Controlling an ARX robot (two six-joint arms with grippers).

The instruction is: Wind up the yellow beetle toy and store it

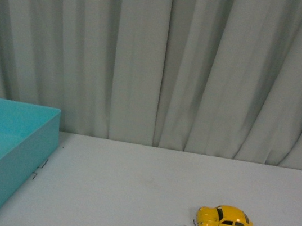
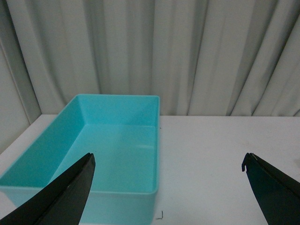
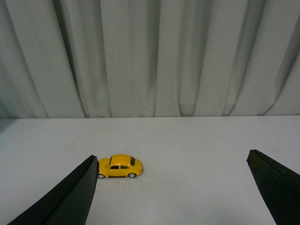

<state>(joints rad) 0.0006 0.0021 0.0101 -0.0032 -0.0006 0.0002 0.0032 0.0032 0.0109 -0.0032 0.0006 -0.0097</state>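
The yellow beetle toy [image 1: 225, 221] stands on its wheels on the white table, at the front right in the front view. In the right wrist view the yellow beetle toy [image 3: 120, 166] sits ahead of my right gripper [image 3: 171, 161], just past one black fingertip [image 3: 89, 171], apart from it. That gripper is open and holds nothing. My left gripper [image 2: 168, 161] is open too, hovering over the near corner of the turquoise bin [image 2: 119, 152], nothing between its fingers. Neither arm shows in the front view.
The turquoise bin [image 1: 17, 153] is at the table's left front, open-topped and with nothing showing inside. A pale pleated curtain [image 1: 164, 64] closes off the back edge of the table. Small black corner marks [image 1: 39, 169] lie beside the bin.
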